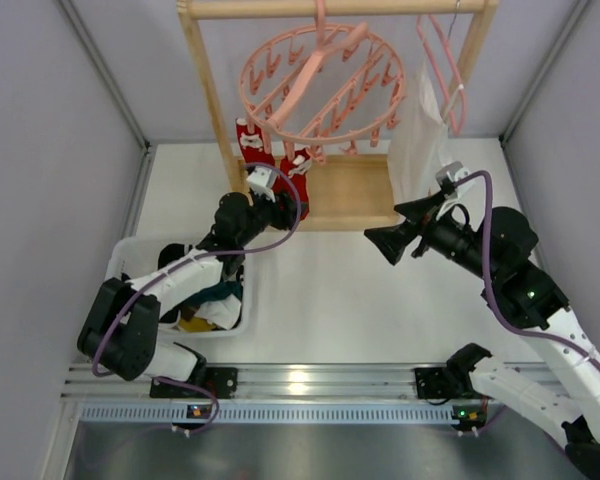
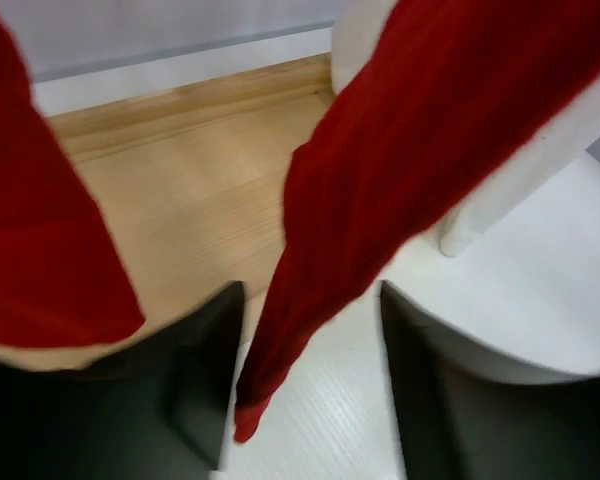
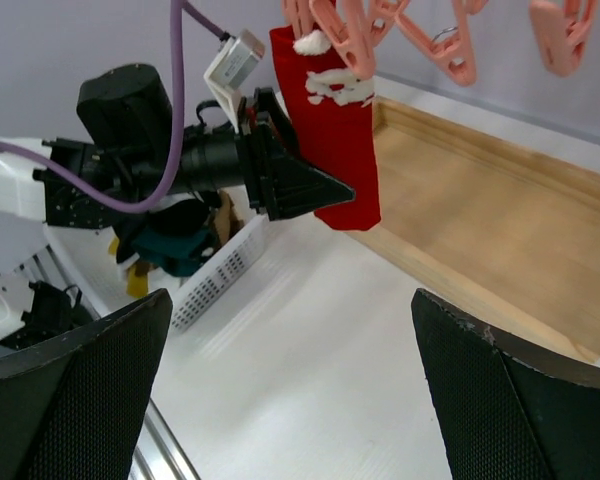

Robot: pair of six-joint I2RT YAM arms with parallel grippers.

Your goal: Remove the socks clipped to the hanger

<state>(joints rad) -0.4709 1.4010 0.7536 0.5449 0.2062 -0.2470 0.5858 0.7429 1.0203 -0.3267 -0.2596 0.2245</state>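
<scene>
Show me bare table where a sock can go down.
Free: the white table between the basket and the right gripper, in front of the wooden rack base. Crowded: the basket, and beneath the hanger by the red socks.

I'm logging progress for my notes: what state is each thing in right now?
Red socks, clipped to the hanger.
Hanger, hung on the wooden rack.
Left gripper, open around one red sock.
Right gripper, open, empty.
Basket, holding fabric items.

The hanger hangs from the top bar of the rack at twelve o'clock; two socks dangle from its seven-o'clock rim, over the rack's base; a basket sits on the tabletop at eight o'clock.
</scene>
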